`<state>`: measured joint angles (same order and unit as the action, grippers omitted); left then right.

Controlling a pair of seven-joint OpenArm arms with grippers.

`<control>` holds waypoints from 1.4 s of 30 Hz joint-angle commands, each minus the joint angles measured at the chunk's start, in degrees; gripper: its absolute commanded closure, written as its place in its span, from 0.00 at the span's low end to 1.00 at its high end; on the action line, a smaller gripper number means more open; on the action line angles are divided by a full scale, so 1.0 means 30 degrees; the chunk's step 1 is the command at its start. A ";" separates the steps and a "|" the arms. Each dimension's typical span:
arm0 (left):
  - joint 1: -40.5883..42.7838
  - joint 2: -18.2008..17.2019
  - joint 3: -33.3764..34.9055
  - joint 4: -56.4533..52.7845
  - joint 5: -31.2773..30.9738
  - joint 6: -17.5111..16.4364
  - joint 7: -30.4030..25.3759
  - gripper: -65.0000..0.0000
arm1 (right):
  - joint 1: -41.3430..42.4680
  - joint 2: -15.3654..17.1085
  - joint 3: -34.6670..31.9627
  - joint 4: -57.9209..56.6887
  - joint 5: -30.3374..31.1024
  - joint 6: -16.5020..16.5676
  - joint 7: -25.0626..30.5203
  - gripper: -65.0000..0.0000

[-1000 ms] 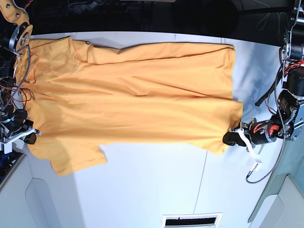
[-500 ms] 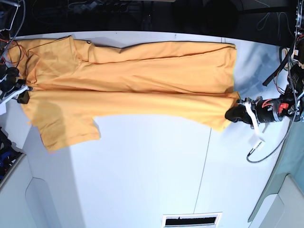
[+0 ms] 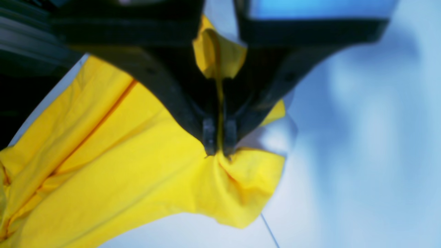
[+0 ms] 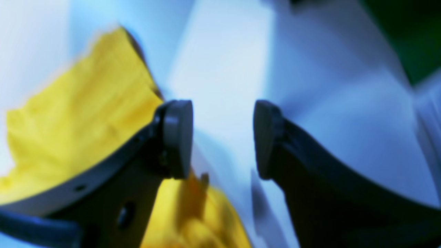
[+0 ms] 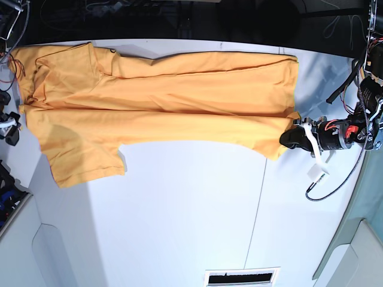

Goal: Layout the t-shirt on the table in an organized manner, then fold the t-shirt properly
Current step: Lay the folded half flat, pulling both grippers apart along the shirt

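Note:
The orange t-shirt (image 5: 167, 101) lies stretched along the far half of the white table (image 5: 191, 221), its near long edge folded over and one sleeve (image 5: 84, 158) pointing toward the front. My left gripper (image 5: 293, 139) is shut on the hem corner; in the left wrist view (image 3: 219, 137) the fabric (image 3: 137, 165) is pinched between the jaws just above the table. My right gripper (image 5: 12, 124) sits off the shirt's collar end, open and empty. In the right wrist view (image 4: 222, 137) the pads (image 4: 177, 137) stand apart with the shirt (image 4: 75, 113) to their left.
A thin dark seam (image 5: 258, 197) crosses the table right of centre. A slotted vent (image 5: 241, 277) sits at the front edge. A dark cable (image 5: 326, 179) loops beside the left arm. Dark clutter lies beyond the far edge (image 5: 191, 40).
Both grippers carried the shirt's near edge toward the far side, folding it over. The right gripper then let go and drew away to the side. The left gripper still holds the hem.

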<state>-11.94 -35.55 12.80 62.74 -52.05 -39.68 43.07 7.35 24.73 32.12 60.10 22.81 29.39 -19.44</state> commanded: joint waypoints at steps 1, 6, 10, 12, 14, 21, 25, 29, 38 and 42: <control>-0.0393 -0.0364 -0.0160 0.0262 -0.0291 -0.0106 -0.0270 1.00 | 0.0736 0.0364 0.0015 0.0146 -0.0029 0.0124 0.0488 0.57; -0.0408 -0.0372 -0.0160 0.0262 -0.0299 -0.0106 -0.0277 1.00 | 0.3191 0.0372 0.0000 -0.2251 -0.0474 0.0124 0.0561 0.56; -0.0393 -0.0372 -0.0160 0.0262 -0.0291 -0.0106 -0.0262 1.00 | 0.5115 0.0372 -0.0015 -0.5595 -0.1537 0.0146 0.1413 0.56; -0.0401 -0.0372 -0.0160 0.0262 -0.0299 -0.0106 -0.0270 1.00 | 0.5646 0.0364 -0.0226 -0.7082 -0.2069 0.0211 0.2004 0.49; -0.0401 -0.0364 -0.0160 0.0262 -0.0306 -0.0106 -0.0284 1.00 | 0.5799 0.0357 -0.0874 -0.8102 -0.2120 0.0510 0.2412 0.41; -0.0393 -0.0189 -0.0160 0.0262 -0.0299 -0.0106 -0.0401 1.00 | 0.5734 -0.0138 -0.3621 -0.8714 -0.2958 0.0583 0.2994 0.41; -0.0401 -0.0051 -0.0160 0.0262 -0.0299 -0.0106 -0.0401 1.00 | 0.5741 -0.0867 -0.4058 -0.8706 -0.2951 0.1122 0.2994 0.41; -0.0401 -0.0058 -0.0160 0.0262 -0.0284 -0.0106 -0.0401 1.00 | 0.5741 -0.1450 -0.4051 -0.8699 -0.2951 0.1129 0.2994 0.43; -0.0503 -0.0248 -0.0160 0.0270 -0.0503 -0.0106 -0.0401 1.00 | 0.5734 -0.1574 -0.4036 -0.6543 -0.2783 0.1151 0.2667 1.00; -0.0444 -0.1013 -0.0160 0.1260 -0.1158 -0.0106 0.0386 1.00 | 0.5355 -0.1566 -0.4036 -0.3147 -0.2528 0.1144 -0.0437 1.00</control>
<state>-12.05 -37.58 12.80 65.63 -54.26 -39.62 45.32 22.26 19.18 19.90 49.84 14.31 32.21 -22.37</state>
